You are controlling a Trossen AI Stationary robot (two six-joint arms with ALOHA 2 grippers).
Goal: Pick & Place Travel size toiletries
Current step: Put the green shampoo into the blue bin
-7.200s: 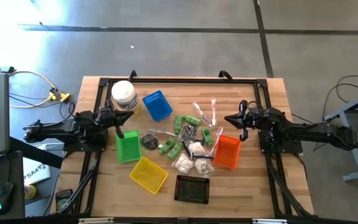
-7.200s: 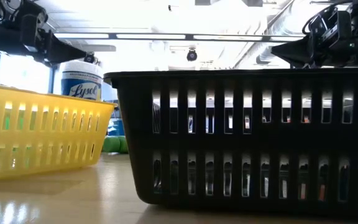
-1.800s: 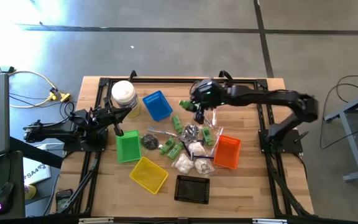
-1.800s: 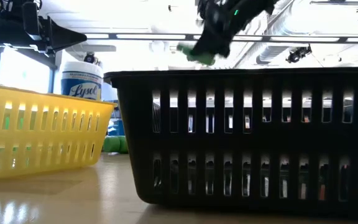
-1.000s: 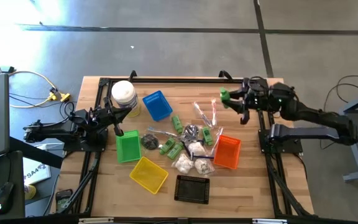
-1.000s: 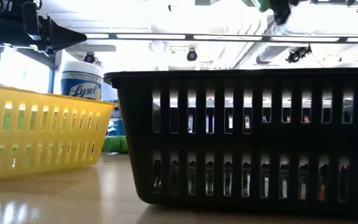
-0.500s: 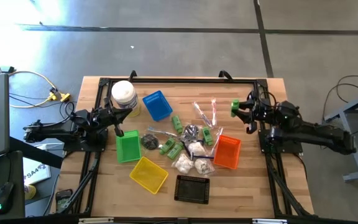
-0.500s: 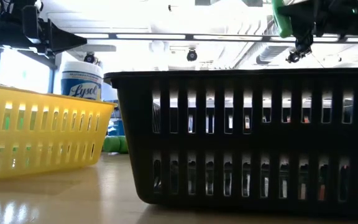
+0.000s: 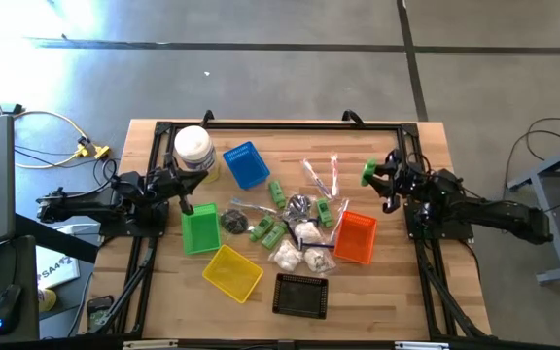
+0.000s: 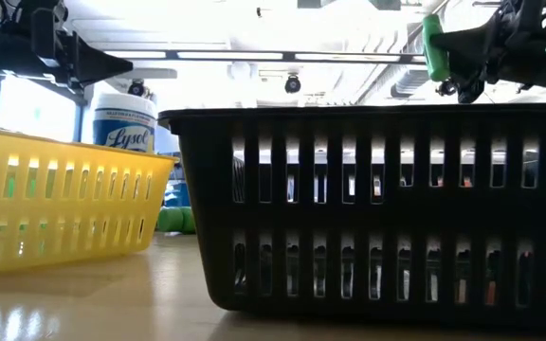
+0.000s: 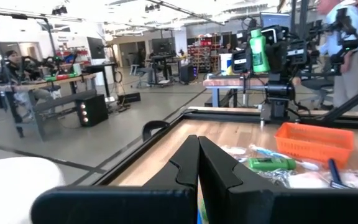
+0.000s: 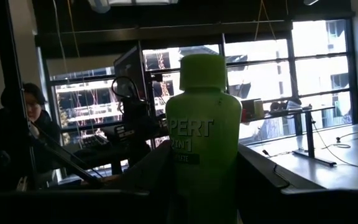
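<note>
The right hand (image 9: pixel 378 178) is clamped on a small green bottle (image 9: pixel 368 171), its fingers pressing both sides of the body while the cap stands upright in the right wrist view (image 12: pixel 202 127). It holds the bottle in the air near the counter's (image 9: pixel 406 301) right edge, just above the orange basket (image 9: pixel 357 237) in the high view and clear of the heap. In the low view the bottle (image 10: pixel 431 47) hangs high above the rim of the black basket (image 10: pixel 377 204).

The left hand (image 9: pixel 181 192) sits near the counter's left edge, beside the white jar (image 9: pixel 193 148) and over the far end of the green basket (image 9: pixel 199 228); its fingers (image 11: pixel 197 168) are pressed together and hold nothing.

The other toiletries lie heaped mid-counter: more green bottles (image 9: pixel 263 229), white packets (image 9: pixel 287 255) and clear-wrapped sticks (image 9: pixel 321 177). The blue basket (image 9: pixel 246 163) stands toward the far edge, the yellow basket (image 9: pixel 231 271) and the black one toward the near edge. Bare wood lies open along the right edge and at the near left corner.
</note>
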